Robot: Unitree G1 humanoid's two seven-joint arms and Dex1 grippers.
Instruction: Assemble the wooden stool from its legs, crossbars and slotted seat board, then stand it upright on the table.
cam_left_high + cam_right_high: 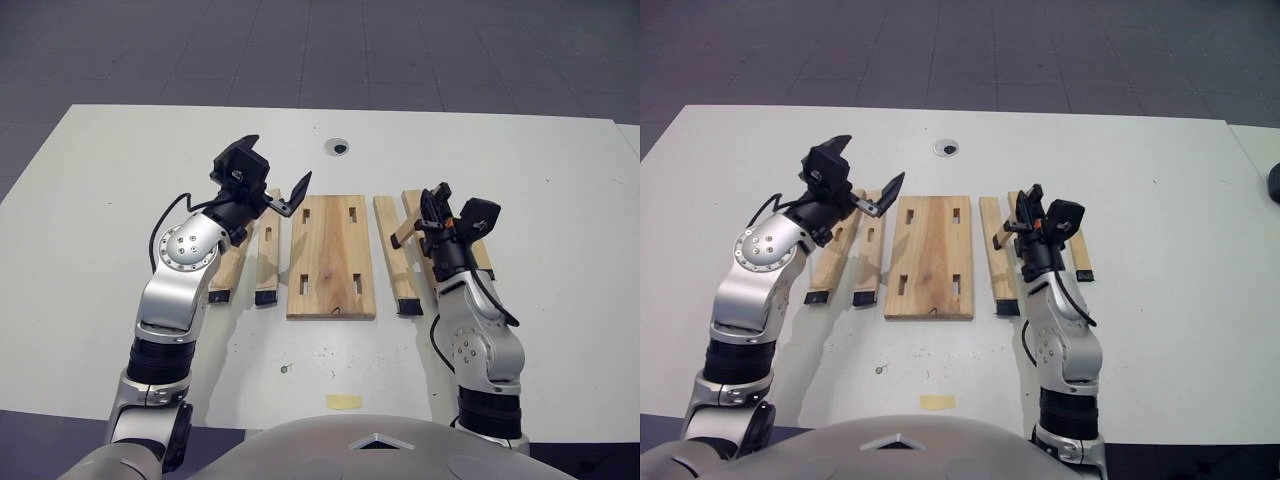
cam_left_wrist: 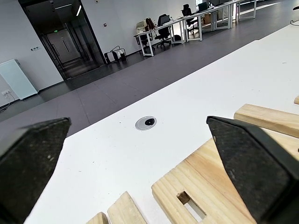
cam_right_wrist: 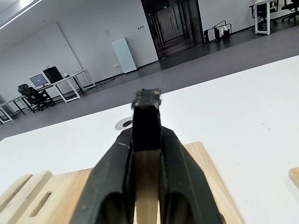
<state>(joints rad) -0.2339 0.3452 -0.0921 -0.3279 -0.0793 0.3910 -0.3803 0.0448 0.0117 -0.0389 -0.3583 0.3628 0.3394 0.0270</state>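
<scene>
Left eye view has the slotted seat board (image 1: pixel 330 257) lying flat at the middle of the desk (image 1: pixel 120 170), slots up, with nothing fitted into it. A pair of legs (image 1: pixel 267 250) lies side by side just beside it toward the desk's left edge. A single leg (image 1: pixel 396 258) lies just beside it toward the right edge, with a further piece (image 1: pixel 1080 258) beyond that, partly under the right arm. The right gripper (image 1: pixel 433 212) is clamped narrow on a dark-capped leg (image 3: pixel 146 121), held tilted off the desk on the board's right-edge side. The left gripper (image 1: pixel 272 178) hangs empty, jaws spread wide, over the far ends of the pair of legs. I judge this the very start of the task: one leg picked up, none seated. The next move calls for setting the dark-capped leg back down on the desk beside the board and letting it go. The left gripper will likely have to steady the seat board against sliding when a leg is later pressed in.
</scene>
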